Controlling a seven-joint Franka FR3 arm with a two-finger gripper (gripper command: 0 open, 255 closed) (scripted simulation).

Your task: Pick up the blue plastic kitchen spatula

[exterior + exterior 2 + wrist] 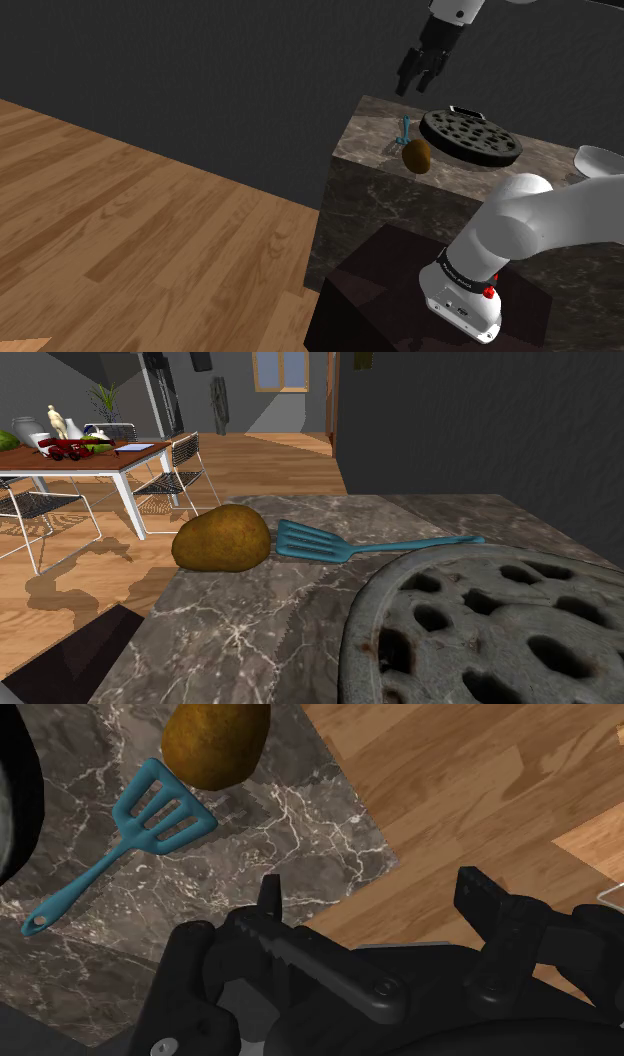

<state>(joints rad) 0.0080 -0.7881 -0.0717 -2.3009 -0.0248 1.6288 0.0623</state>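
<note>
The blue slotted spatula (141,825) lies flat on a dark marbled counter (300,834), its blade touching or nearly touching a brown potato (215,742). In the shoulder view the spatula (404,131) sits near the counter's left edge, just behind the potato (417,155). My gripper (419,80) hangs open well above the counter, up and slightly right of the spatula, holding nothing. In the wrist view the gripper (372,894) has its fingers apart over the counter's corner and the wooden floor, away from the spatula. The second exterior view shows the spatula (345,547) beside the potato (222,538).
A dark round perforated disc (470,137) lies on the counter beside the spatula's handle, large in the second exterior view (490,627). A white bowl (598,160) sits at the counter's right. Wooden floor (130,220) lies below the counter edge; a dining table (90,452) with chairs stands far off.
</note>
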